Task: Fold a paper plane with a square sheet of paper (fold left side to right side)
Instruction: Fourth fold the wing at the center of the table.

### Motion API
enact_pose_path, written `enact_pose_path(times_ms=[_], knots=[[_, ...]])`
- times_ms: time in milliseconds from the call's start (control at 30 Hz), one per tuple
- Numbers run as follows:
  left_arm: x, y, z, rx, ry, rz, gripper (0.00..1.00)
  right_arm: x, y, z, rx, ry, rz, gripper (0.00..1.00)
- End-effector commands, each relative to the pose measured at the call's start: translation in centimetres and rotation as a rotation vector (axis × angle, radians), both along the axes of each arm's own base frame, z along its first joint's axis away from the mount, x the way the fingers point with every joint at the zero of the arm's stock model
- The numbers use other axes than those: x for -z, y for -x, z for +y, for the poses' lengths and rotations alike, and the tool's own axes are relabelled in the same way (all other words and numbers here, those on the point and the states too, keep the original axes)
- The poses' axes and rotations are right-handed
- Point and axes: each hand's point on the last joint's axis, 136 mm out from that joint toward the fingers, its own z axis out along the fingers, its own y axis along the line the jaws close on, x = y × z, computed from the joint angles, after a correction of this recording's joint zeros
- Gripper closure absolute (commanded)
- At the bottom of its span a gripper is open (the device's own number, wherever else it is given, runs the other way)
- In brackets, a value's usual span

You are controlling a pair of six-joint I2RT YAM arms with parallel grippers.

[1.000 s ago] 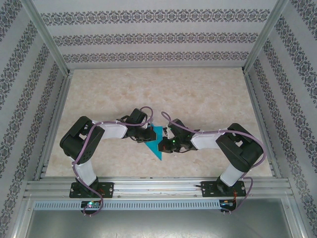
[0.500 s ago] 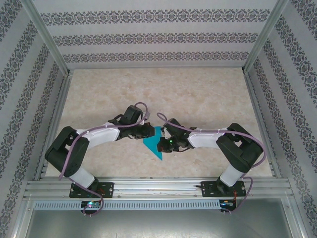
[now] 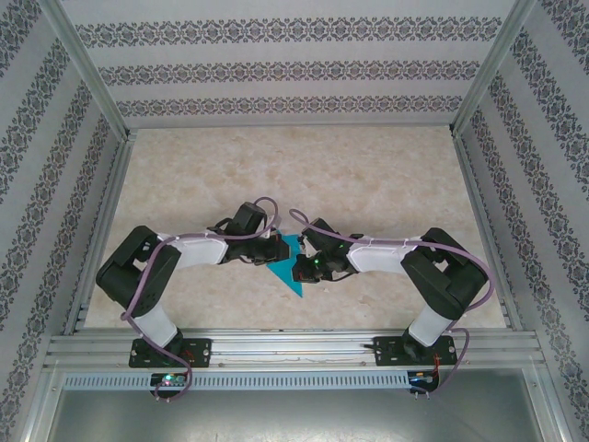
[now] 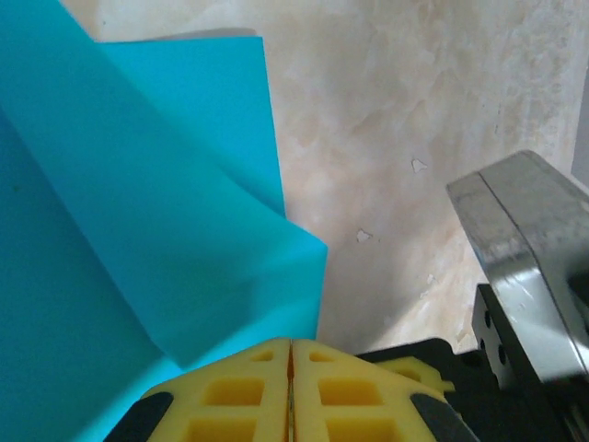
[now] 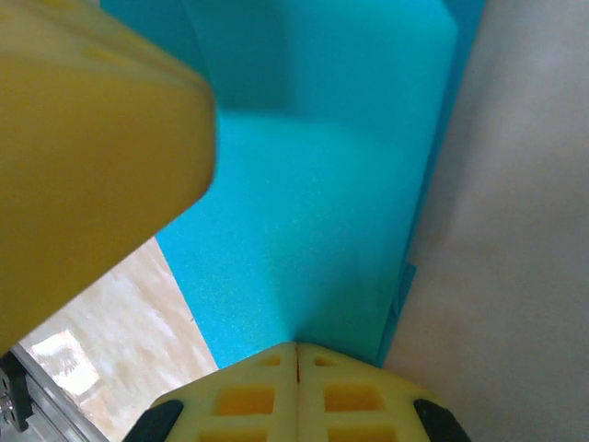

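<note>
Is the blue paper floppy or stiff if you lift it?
Probably floppy: the blue paper curves where its flap lifts at the left hand. Likely very light and thin, so it could crease or slide easily.

Left claw and right claw meet over the teal paper — arms bent inward.

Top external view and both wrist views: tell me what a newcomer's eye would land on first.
The bright teal square sheet of paper, partly folded, stands out against the pale marbled table, lying in the middle towards the near edge. Both arms bend inward and meet over it. In the wrist views, the yellow left fingers and right fingers are pressed shut right at the paper's edge.
</note>
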Motion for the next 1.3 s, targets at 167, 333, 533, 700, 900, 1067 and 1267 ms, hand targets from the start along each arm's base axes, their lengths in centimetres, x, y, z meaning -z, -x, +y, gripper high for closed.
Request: enact_pose_path(times_ms=[167,333,533,700,900,1067,1267], knots=[[0.9,-2.8,0.4,-0.019,-0.02,-0.054,0.91,3.9,2.2,-4.0,0.001,0.22,0.072,1.0],[1.3,-3.5,0.6,-0.027,-0.027,-0.063,0.91,4.0,2.4,-4.5,-0.005,0.245,0.077,1.0],[2.7,-4.2,1.8,-0.055,-0.079,-0.046,0.92,4.1,2.6,-4.8,-0.019,0.27,0.084,1.0],[3.5,-5.0,3.0,-0.078,-0.115,-0.04,0.92,4.1,2.7,-4.9,-0.031,0.281,0.091,1.0],[3.5,-6.6,3.9,-0.096,-0.122,-0.05,0.92,4.2,3.0,-4.8,-0.04,0.283,0.101,1.0],[3.2,-8.3,4.6,-0.098,-0.14,-0.067,0.92,4.3,3.1,-4.7,-0.044,0.283,0.109,1.0],[3.2,-10.3,5.6,-0.112,-0.152,-0.08,0.92,4.3,3.2,-4.6,-0.047,0.282,0.116,1.0]])
